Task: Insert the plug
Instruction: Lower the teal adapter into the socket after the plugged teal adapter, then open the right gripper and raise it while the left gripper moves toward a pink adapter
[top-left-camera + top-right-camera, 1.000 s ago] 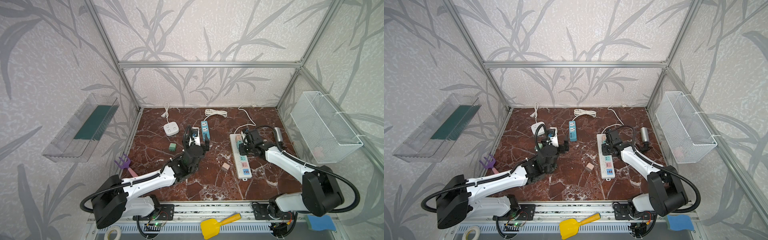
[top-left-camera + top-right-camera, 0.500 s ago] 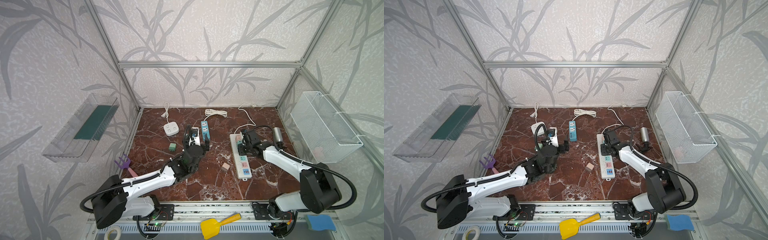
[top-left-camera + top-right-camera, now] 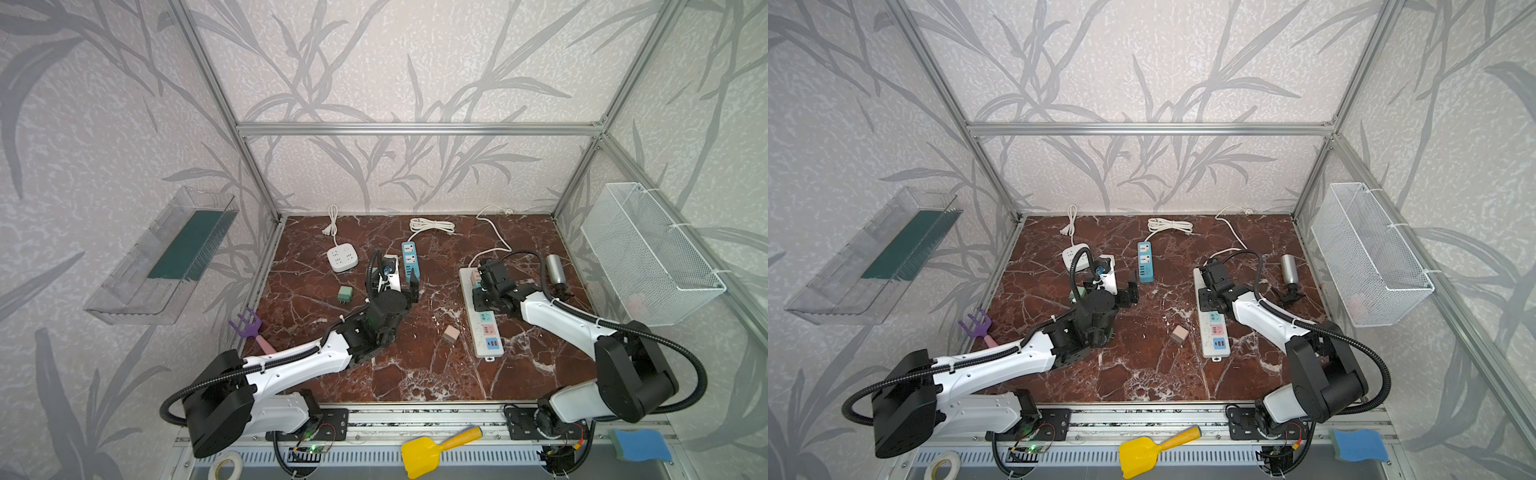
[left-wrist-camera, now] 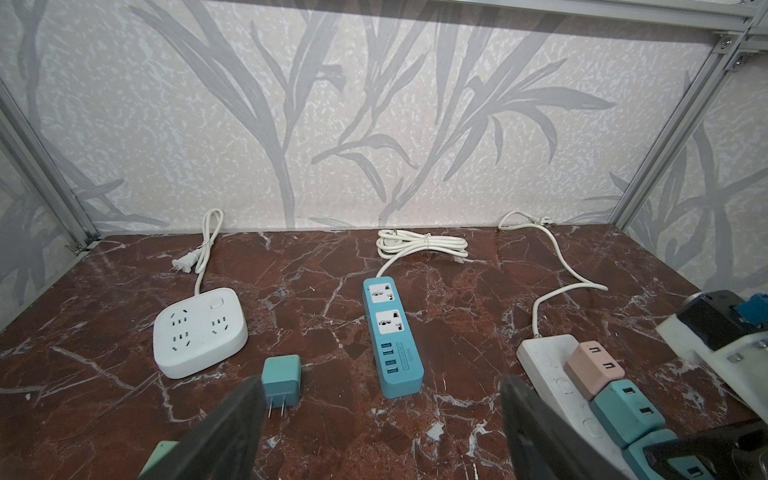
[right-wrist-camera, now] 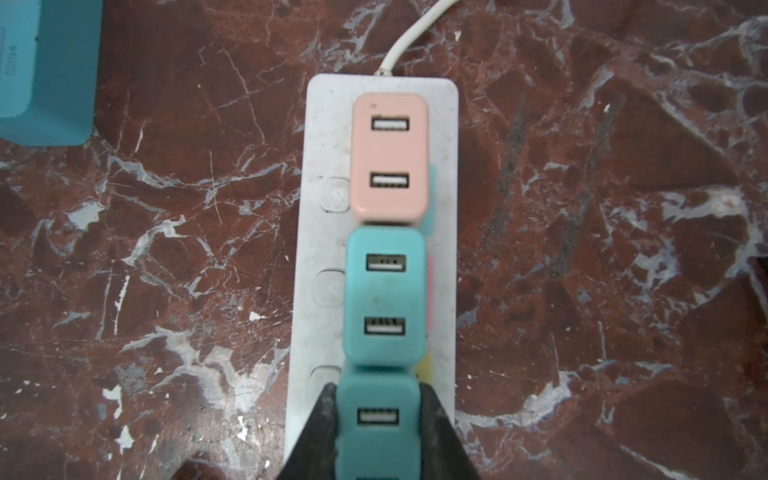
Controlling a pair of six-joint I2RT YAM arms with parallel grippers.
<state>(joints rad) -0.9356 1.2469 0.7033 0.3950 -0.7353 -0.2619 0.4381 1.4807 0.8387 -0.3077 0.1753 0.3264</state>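
My right gripper [image 5: 378, 415] is shut on a teal plug [image 5: 378, 440], its black fingers [image 5: 320, 432] pressed to both sides. The plug stands over the third socket of the white power strip [image 5: 444, 291], touching a second teal plug [image 5: 384, 295] that sits in front of a pink plug [image 5: 390, 153]. Its prongs are hidden. In both top views the right gripper [image 3: 484, 297] [image 3: 1210, 297] is over the strip's far half [image 3: 478, 345]. My left gripper [image 4: 380, 386] [image 3: 395, 291] hangs open and empty near a loose teal plug [image 4: 282, 378] [image 3: 345, 294] lying flat.
A blue power strip [image 3: 410, 262] and a white square socket block [image 3: 342, 258] lie at the back. A pink cube [image 3: 451, 333] sits left of the white strip, a silver cylinder [image 3: 555, 268] to its right. A purple rake [image 3: 249, 328] lies at the left edge.
The right gripper has shifted slightly leftward over the white strip with the teal plug held. The left arm has stayed where it was, still open.
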